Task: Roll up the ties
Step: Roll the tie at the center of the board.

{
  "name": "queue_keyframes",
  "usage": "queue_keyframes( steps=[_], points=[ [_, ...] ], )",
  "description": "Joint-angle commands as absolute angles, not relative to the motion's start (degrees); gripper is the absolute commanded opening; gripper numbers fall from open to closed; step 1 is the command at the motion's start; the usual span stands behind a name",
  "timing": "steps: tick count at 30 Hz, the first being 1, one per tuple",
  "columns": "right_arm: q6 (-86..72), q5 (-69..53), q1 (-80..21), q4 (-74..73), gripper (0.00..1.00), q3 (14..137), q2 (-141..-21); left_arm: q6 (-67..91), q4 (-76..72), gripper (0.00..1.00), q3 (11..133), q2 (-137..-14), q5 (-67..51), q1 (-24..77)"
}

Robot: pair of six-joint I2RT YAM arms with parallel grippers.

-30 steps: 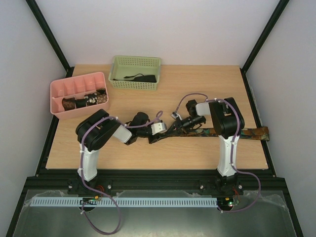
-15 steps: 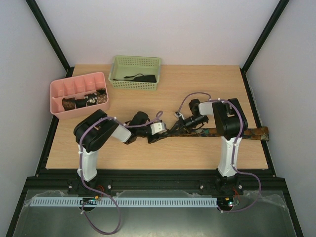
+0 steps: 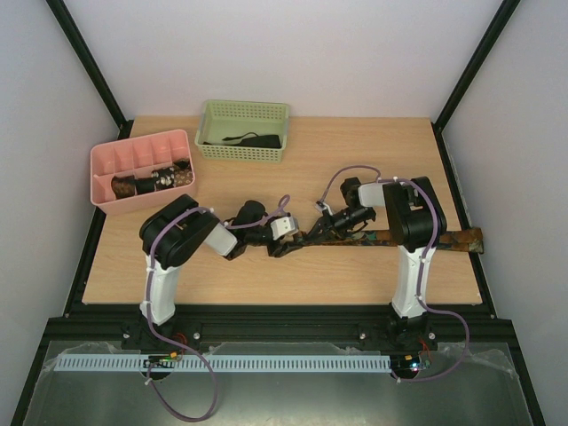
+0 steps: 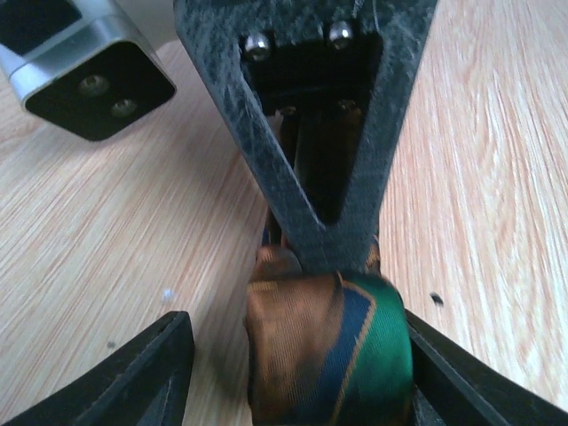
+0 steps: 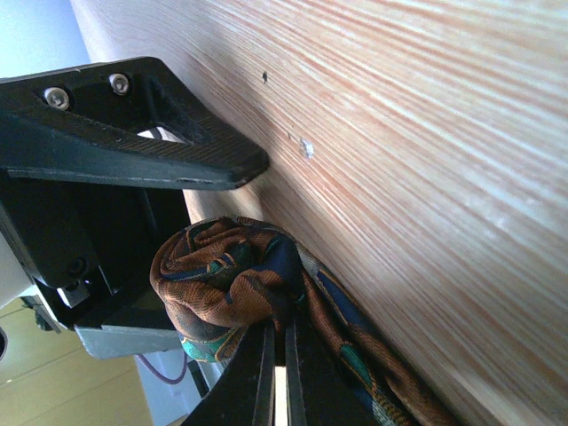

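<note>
One tie (image 3: 426, 238), brown with orange, green and blue patches, lies across the table's right half, and its right end reaches the table edge. Its left end is wound into a small coil (image 4: 324, 351). My right gripper (image 3: 318, 232) is shut on the coil's centre, as the right wrist view shows (image 5: 282, 355). My left gripper (image 3: 291, 244) is open around the coil (image 5: 231, 280). In the left wrist view (image 4: 297, 377) the coil touches the right finger (image 4: 470, 382), and there is a gap to the left finger (image 4: 133, 382).
A pink divided tray (image 3: 133, 153) at the back left holds rolled ties (image 3: 151, 182). A green basket (image 3: 244, 115) at the back holds a dark tie (image 3: 253, 139). Purple cables loop above both wrists.
Both wrists have shifted slightly around the coil. The left arm's elbow has moved a little to the right. The tie's long part has not moved.
</note>
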State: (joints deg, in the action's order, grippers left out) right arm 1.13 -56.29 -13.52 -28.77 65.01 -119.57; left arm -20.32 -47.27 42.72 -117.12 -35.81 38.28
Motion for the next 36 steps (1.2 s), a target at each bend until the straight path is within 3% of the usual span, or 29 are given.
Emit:
queue_keyframes(
  steps=[1, 6, 10, 18, 22, 33, 36],
  points=[
    [2.0, -43.1, -13.2, -30.2, 0.01, 63.4, -122.7, -17.6, -47.6, 0.59, 44.2, -122.2, -36.5, 39.9],
    [2.4, -44.2, -13.9, -29.8, 0.02, 65.8, -124.4, -22.8, -41.4, 0.36, 43.2, -120.2, -32.6, 40.0],
    [3.2, -46.3, -14.7, -30.8, 0.02, 69.5, -125.7, -27.4, -33.1, 0.3, 41.4, -115.3, -30.0, 39.4],
    [9.6, -49.8, -13.1, -40.9, 0.37, 70.0, -117.5, -29.4, -20.2, 0.29, 45.6, -114.9, -28.3, 39.5],
    [8.5, -51.9, -13.1, -41.3, 0.44, 69.6, -113.5, -30.2, -18.2, 0.3, 46.1, -115.7, -26.7, 39.6],
    [0.3, -51.0, -18.1, -36.1, 0.42, 75.3, -119.7, -30.4, -17.8, 0.31, 45.7, -115.3, -26.1, 39.6],
    [0.7, -49.8, -19.1, -36.3, 0.34, 75.5, -120.0, -30.2, -17.8, 0.32, 45.8, -115.5, -26.2, 39.6]
  ],
)
